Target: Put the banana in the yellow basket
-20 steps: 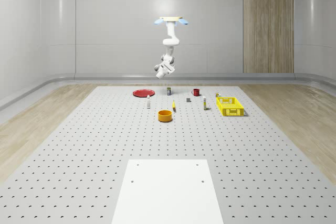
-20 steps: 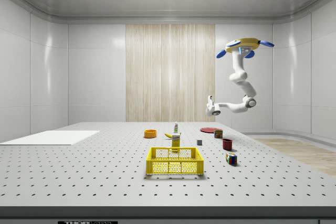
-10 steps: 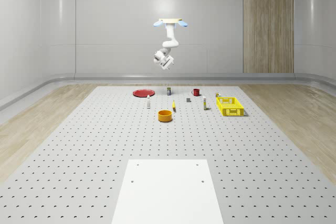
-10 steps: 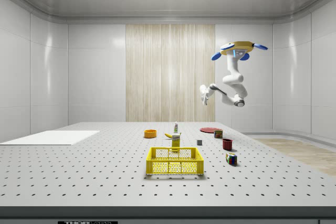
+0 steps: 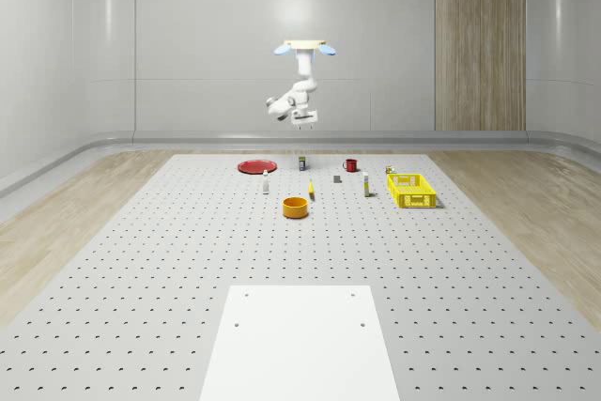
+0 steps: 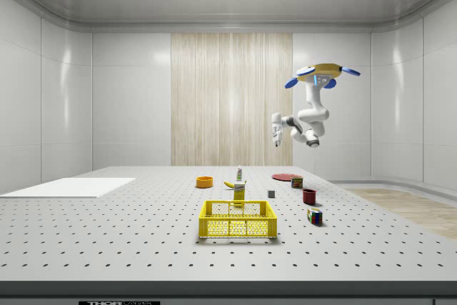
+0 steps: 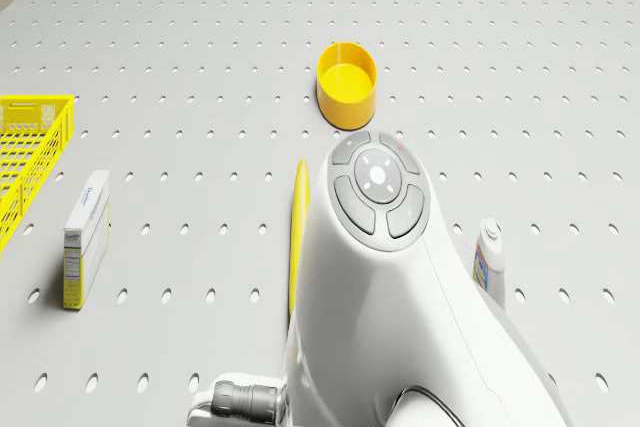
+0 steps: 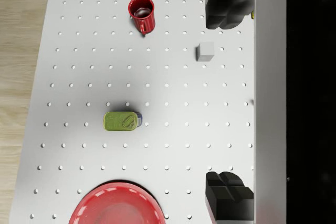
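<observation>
Arm swung up; tool (image 8: 229,98) now spread, empty, high over bench's (image 5: 141,260) far edge.
Banana (image 7: 297,237): light, soft, curved — grip mid-length, gently.

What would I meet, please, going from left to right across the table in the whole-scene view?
Red plate → small white bottle → orange bowl → banana → grey cube → red mug → yellow basket.
</observation>
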Robot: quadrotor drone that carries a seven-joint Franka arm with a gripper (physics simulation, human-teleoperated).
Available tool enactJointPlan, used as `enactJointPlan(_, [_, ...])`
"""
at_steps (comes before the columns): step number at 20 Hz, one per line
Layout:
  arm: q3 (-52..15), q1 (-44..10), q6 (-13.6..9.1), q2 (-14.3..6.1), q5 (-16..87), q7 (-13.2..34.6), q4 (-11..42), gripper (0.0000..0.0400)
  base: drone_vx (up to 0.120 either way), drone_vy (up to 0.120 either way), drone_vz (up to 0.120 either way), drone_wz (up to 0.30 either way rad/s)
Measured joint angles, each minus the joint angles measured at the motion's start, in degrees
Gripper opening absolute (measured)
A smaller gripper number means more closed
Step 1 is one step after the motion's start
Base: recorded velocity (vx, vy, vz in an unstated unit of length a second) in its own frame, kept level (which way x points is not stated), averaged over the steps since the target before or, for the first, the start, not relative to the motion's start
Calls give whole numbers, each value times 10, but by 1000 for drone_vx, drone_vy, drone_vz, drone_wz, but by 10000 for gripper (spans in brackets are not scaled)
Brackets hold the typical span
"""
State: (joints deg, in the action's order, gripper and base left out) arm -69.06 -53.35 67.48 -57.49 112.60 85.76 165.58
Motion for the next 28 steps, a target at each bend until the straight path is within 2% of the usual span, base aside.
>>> enactJointPlan(4, [-16,-32,-7,-18,9,22,3,400,100,0,-120,0])
enactJointPlan(9, [-28,-53,-4,-36,9,37,3,400,120,0,-120,0])
enactJointPlan(15, [-37,-67,8,-56,2,48,3,400,100,0,-120,0])
enactJointPlan(20, [-44,-75,20,-71,-5,55,2,400,16,120,-120,0])
enactJointPlan(28, [-52,-84,41,-95,-18,63,0,400,120,5,-120,0])
